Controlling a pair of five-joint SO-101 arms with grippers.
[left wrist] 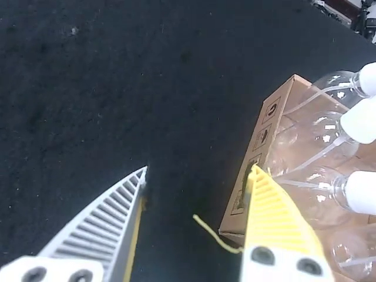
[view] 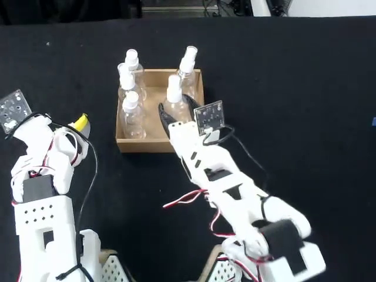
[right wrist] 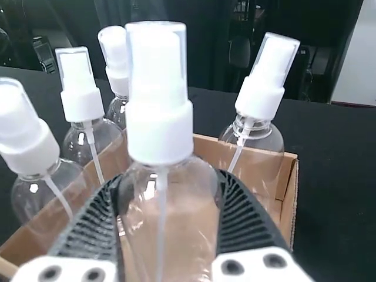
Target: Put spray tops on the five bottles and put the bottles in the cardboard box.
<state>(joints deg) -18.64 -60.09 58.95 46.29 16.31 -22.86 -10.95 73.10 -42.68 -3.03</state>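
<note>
Fifth bottle (right wrist: 161,194), spray top (right wrist: 157,94) on, is being lowered into the cardboard box (view: 147,144), toward its right wall in the high view. The right gripper (view: 176,110) is clamping the bottle body between both black fingers. Four other capped bottles (view: 130,113) are standing in the same box. The left gripper (left wrist: 200,176) is hanging over the black table (view: 294,88) just beside the box's left wall, fingers spread wide and gripping nothing.
</note>
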